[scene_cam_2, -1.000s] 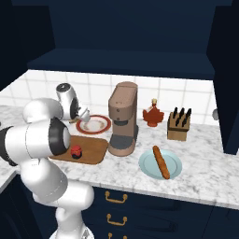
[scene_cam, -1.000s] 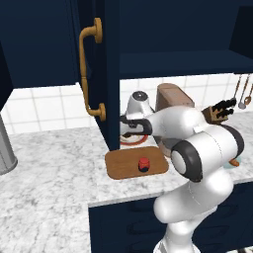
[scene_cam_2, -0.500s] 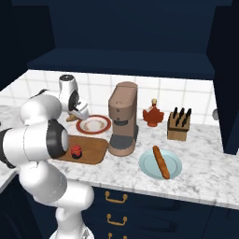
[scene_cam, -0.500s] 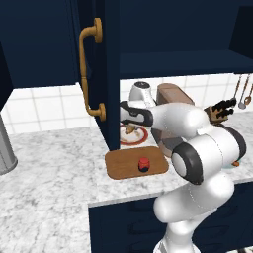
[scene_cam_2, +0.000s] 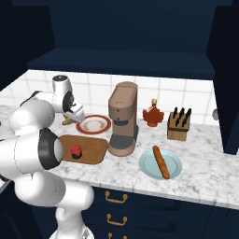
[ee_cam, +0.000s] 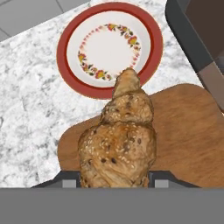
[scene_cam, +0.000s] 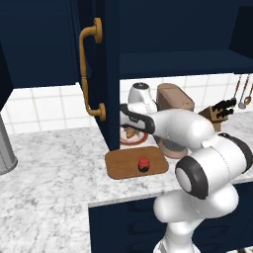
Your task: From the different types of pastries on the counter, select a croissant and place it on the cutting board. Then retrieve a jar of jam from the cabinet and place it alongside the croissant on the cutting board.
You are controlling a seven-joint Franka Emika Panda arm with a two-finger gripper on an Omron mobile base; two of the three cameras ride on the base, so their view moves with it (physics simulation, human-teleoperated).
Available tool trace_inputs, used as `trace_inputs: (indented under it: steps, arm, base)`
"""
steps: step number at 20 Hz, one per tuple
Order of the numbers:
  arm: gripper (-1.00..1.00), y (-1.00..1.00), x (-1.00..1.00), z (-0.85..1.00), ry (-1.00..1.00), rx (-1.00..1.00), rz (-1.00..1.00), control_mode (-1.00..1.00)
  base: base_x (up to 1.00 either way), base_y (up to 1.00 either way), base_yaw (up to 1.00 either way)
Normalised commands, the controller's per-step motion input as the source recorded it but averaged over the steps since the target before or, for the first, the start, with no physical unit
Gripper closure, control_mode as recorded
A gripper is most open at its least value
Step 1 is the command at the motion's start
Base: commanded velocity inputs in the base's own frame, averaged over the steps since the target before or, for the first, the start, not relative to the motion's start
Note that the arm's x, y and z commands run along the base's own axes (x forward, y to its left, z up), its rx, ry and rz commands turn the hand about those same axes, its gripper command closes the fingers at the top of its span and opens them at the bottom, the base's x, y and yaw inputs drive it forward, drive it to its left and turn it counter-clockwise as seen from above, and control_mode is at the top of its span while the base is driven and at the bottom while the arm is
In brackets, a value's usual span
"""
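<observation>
My gripper (ee_cam: 114, 179) is shut on the croissant (ee_cam: 118, 140), a lumpy golden-tan pastry that hangs over the far edge of the cutting board (ee_cam: 188, 131). In the left base view the gripper (scene_cam: 129, 129) holds the croissant (scene_cam: 131, 132) low, behind the cutting board (scene_cam: 123, 170) and in front of the plate. The red jar of jam (scene_cam: 144, 164) stands upright on the board. From the right, the croissant (scene_cam_2: 68, 121) shows left of the plate, beyond the board (scene_cam_2: 93, 150) and the jar (scene_cam_2: 76, 151). The cabinet door (scene_cam: 106, 74) stands open, its brass handle (scene_cam: 89, 69) facing me.
A red-rimmed white plate (ee_cam: 65, 65) lies just past the board. A brown coffee machine (scene_cam_2: 123, 119) stands to the right of the board. Further right are a blue plate (scene_cam_2: 175, 163) with the stick pastry (scene_cam_2: 161, 162), a red bottle (scene_cam_2: 152, 113) and a knife block (scene_cam_2: 179, 125). Marbled counter (scene_cam: 49, 163) stretches to the left.
The hand has risen slightly and the wrist has turned a little. The jar and board have not moved.
</observation>
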Motion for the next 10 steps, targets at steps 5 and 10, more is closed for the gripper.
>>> trace_inputs:
  steps: [5, 10]
  arm:
    - [1.00, 0.35, -0.56, -0.27, 0.00, 0.00, 0.00, -1.00]
    - [1.00, 0.12, -0.14, -0.25, 0.00, 0.00, 0.00, -1.00]
  base:
    - [0.00, 0.00, 0.00]
    - [0.00, 0.00, 0.00]
